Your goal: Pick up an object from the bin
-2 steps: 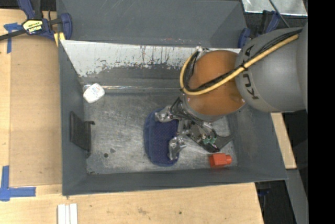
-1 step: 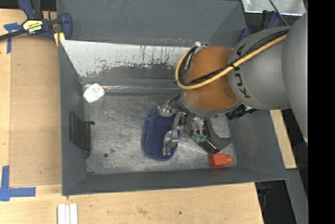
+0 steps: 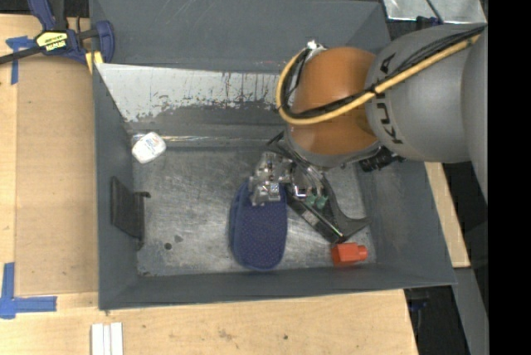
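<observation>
My gripper [image 3: 268,189] hangs low near the middle of the bin, its metal fingertips right at the upper end of a dark blue oval knitted pad [image 3: 259,234] that lies toward the bin's front. Whether the fingers touch or clasp the pad is not visible. Just right of the gripper lies a black tool [image 3: 322,216] with a green spot, and a small red-orange block [image 3: 349,253] sits at its lower end.
A small white round object [image 3: 148,147] rests at the back left of the bin floor. A flat black piece [image 3: 127,207] leans against the left wall. The arm and its orange cover hang over the bin's right back part.
</observation>
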Motion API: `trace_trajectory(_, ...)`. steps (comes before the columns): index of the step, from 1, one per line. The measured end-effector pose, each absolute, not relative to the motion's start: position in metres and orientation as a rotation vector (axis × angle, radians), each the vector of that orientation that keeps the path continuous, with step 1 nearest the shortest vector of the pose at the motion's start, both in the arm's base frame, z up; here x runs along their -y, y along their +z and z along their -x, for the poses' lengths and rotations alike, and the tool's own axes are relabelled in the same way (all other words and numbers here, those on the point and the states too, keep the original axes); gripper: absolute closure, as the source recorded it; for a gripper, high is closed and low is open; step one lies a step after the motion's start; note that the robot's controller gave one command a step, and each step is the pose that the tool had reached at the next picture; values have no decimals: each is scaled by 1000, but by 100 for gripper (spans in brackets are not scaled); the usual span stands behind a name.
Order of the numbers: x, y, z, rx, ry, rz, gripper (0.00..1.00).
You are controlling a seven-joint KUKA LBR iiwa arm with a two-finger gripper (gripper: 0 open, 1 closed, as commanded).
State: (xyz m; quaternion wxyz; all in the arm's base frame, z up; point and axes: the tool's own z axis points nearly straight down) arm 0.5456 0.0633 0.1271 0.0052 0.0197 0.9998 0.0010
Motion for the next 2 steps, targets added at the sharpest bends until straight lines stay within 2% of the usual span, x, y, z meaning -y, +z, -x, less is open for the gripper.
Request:
trace_trajectory(1,-62,123,-543,-3138,1,-66,0)
trace_trajectory(2,-16,81,-558,-3140,9,-142,0)
